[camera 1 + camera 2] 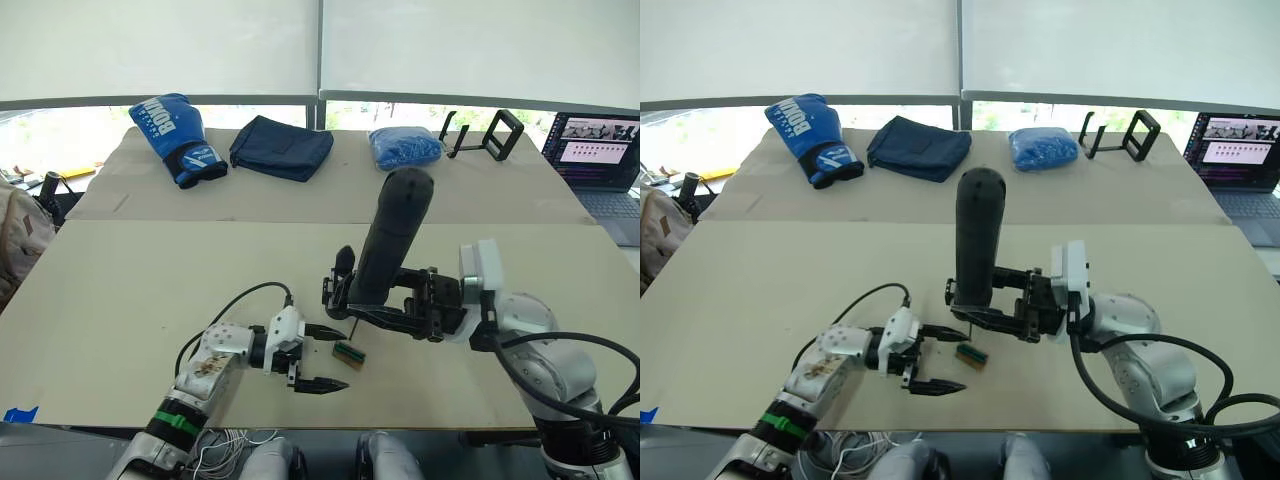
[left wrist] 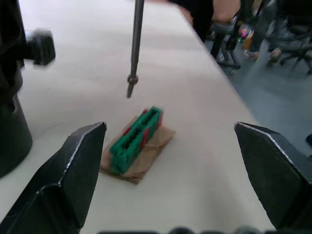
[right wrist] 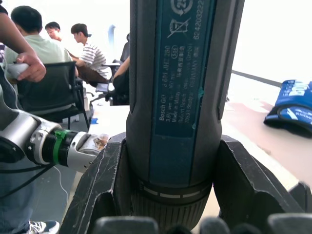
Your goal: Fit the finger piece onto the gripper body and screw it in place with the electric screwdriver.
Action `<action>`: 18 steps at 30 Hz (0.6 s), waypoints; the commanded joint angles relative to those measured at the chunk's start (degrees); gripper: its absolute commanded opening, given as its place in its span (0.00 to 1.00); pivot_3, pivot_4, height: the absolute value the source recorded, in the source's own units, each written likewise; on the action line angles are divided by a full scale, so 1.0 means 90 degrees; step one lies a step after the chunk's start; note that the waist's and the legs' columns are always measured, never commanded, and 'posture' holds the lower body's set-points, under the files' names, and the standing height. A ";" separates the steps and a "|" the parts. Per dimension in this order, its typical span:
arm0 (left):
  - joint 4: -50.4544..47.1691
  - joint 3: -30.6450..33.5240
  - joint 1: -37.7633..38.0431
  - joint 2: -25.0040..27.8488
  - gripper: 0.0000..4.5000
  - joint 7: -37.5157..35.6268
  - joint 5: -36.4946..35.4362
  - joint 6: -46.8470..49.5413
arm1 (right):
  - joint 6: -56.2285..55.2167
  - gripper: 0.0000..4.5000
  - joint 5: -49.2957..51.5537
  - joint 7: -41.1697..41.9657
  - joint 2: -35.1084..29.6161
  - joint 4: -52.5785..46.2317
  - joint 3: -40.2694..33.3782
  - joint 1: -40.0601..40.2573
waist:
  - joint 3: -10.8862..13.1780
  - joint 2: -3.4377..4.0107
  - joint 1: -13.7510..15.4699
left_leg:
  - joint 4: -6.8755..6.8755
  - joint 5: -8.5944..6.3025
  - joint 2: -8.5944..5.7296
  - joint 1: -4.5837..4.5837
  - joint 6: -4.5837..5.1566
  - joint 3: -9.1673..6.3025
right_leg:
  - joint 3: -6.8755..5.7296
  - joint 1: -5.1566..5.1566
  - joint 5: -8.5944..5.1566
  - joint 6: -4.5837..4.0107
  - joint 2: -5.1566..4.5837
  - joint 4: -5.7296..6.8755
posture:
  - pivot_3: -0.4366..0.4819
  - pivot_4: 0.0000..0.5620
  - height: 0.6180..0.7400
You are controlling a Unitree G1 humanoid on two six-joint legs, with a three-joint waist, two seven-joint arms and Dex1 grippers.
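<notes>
Right hand [image 1: 352,292] grips the electric screwdriver [image 1: 393,236] upright at centre frame, left hand [image 1: 327,358] gapes wide below it; probably no fitting done yet.

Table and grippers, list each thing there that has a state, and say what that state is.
electric screwdriver: upright, bit down, clamped in the right gripper.
left gripper: open, holding nothing, its fingers either side of the green-and-brown block.
green-and-brown block: lying flat on the table, free, below the bit tip.
laptop: open, screen lit.
blue boxing glove: lying loose.
</notes>
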 commanded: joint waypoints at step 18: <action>-0.1792 0.1788 0.0361 0.0649 0.98 0.0569 -0.1905 0.0982 | 0.0972 0.43 0.1721 -0.0670 -0.0755 -0.0859 -0.0988 -0.1028 | 0.0002 0.0001 0.0006 | -0.0002 0.0002 -0.0001 0.0001 -0.0003 0.0001 | -0.0003 0.0005 0.0000 0.0000 0.0012 -0.0004 | 0.48 0.27 1.00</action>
